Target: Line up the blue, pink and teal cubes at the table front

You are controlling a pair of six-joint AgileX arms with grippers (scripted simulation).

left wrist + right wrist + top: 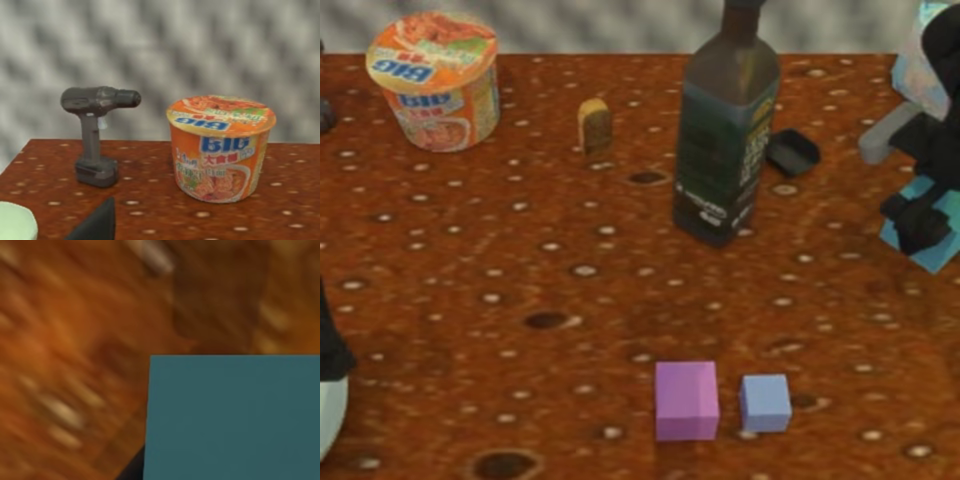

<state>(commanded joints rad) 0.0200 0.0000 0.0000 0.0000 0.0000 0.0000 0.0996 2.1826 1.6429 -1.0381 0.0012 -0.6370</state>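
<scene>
The pink cube (686,400) and the smaller blue cube (765,403) sit side by side near the front edge of the rusty table (470,300), a small gap between them. The teal cube (938,252) is at the table's right edge, mostly covered by my right gripper (920,215). In the right wrist view the teal cube (235,420) fills the frame's lower part, with a dark finger (132,467) against its side, so the gripper looks shut on it. My left gripper (330,350) is parked at the left edge.
A tall dark bottle (725,130) stands at the back centre, with a small black dish (792,152) beside it. An orange noodle cup (435,80) is back left, and a small brown block (595,125) is near it. A drill (95,132) stands left of the cup. A pale blue printed box (920,60) is back right.
</scene>
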